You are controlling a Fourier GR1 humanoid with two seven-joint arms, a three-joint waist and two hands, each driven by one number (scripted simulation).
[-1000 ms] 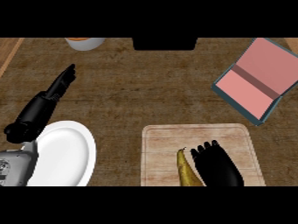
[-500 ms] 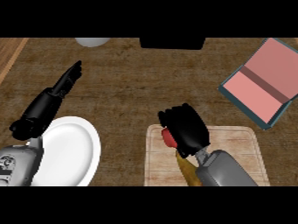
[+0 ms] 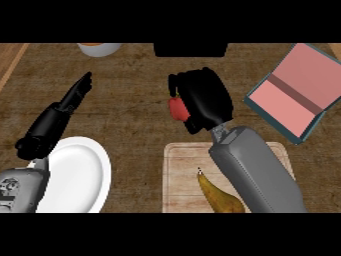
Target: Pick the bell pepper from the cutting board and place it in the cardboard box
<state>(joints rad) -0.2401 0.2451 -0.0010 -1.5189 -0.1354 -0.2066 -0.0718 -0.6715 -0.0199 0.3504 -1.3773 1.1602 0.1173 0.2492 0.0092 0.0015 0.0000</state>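
Two hands in your frame, and the right hand (image 3: 202, 97) is the busy one: its fingers are curled down around the red bell pepper (image 3: 178, 108), which peeks out on the hand's left side, mostly hidden under the black palm. That puts the pepper up in the middle of the frame, clear of the cutting board (image 3: 182, 170), which sits at lower centre under the grey forearm. You can't see how far the thumb wraps, it's tucked behind.

Your left hand (image 3: 58, 117) is at the left, fingers straight and pointing toward the upper right, holding nothing, just over the top rim of the white plate (image 3: 84, 175).

The cardboard box (image 3: 302, 92) is at the right edge, tilted, pinkish inside with a teal rim, well apart from the pepper hand. A yellow-brown pointed thing (image 3: 217, 197), looks like a pear, lies on the board beside the forearm. Up top you've got a pale bowl (image 3: 99, 48) with something orange in it, and a dark block (image 3: 191, 49) at top centre, just above the right hand.
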